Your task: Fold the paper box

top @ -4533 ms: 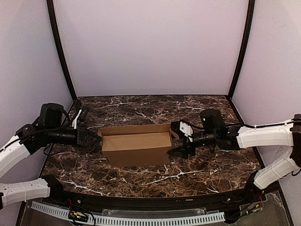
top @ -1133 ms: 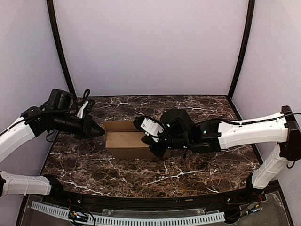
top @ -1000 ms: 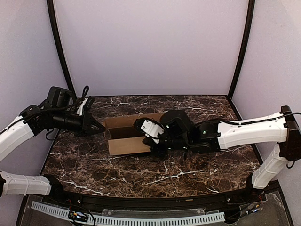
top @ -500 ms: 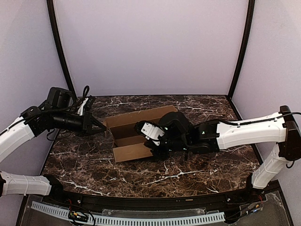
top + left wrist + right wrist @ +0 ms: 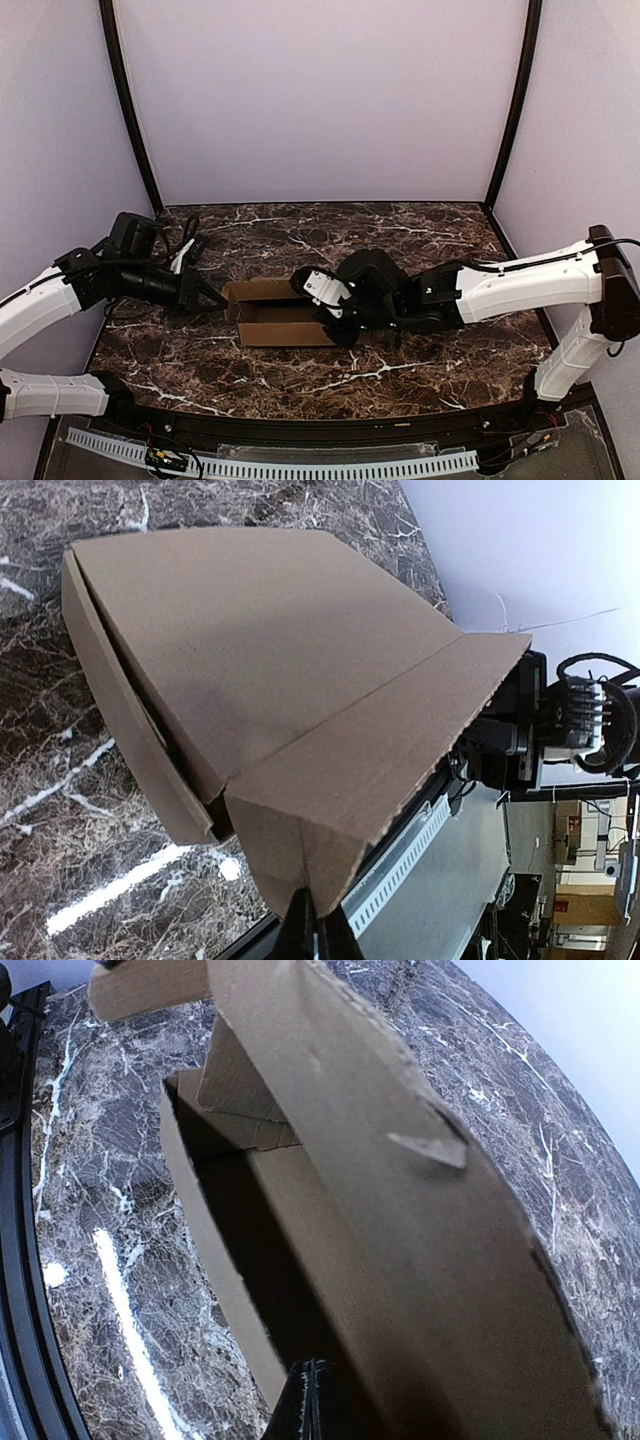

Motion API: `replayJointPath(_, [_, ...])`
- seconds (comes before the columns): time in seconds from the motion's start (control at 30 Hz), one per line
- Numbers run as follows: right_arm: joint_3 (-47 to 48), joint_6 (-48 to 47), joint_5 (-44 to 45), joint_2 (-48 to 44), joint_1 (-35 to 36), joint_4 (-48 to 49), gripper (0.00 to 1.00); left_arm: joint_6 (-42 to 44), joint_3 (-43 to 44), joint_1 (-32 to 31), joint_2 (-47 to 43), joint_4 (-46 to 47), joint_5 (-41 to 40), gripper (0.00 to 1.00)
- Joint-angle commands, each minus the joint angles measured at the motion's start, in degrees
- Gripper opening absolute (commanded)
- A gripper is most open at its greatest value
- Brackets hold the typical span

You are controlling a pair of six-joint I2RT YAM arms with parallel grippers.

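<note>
paper box left of centre on the marble table — swung back square just now | lid lowered from standing higher, now tilted over the opening — closing's underway, I reckon | left gripper and right gripper both clamped shut, one per box end

My gripper tips pressed together, pointing into the dark open interior of the paper box; lid flap tilts over it. Marble table underneath.

Overhead view plus two wrist close-ups
Top camera looks down on the counter; wrist cameras sit close against the shared paper box.
</note>
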Motion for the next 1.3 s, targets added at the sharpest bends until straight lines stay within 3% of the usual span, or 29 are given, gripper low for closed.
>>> replayJointPath(0.0, [-1.71,2.07,0.19,1.46,0.37,2.87,0.0,0.37,-5.37,-0.3,-2.38,-0.24,2.24,0.01])
replayJointPath(0.43, [-3.85,3.96,-3.9,-0.37,0.49,3.92,0.0,-1.25,-12.5,-0.3,-4.49,3.77,0.91,0.01])
replayJointPath(0.67, [-11.91,5.8,-12.74,-10.11,0.94,7.27,0.01,-1.71,-16.03,-0.3,-4.31,6.1,-0.25,0.01])
replayJointPath(0.83, [-15.15,8.2,-12.52,-18.36,0.95,1.31,0.11,-1.66,-16.99,-0.35,-4.21,7.11,-1.12,0.01])
replayJointPath(1.1, [-20.02,12.48,-6.17,-30.47,0.15,-9.27,0.41,-2.33,-18.53,-0.54,-3.4,9.77,-2.12,0.01])
replayJointPath(1.2, [-23.11,15.09,-4.53,-35.06,-1.1,-10.19,0.66,-2.15,-19.0,-0.64,-3.23,10.23,-2.8,0.01])
replayJointPath(1.27, [-24.71,15.33,-7.13,-37.55,-2.32,-9.61,0.88,-1.75,-19.12,-0.71,-2.99,10.28,-3.05,0.01])
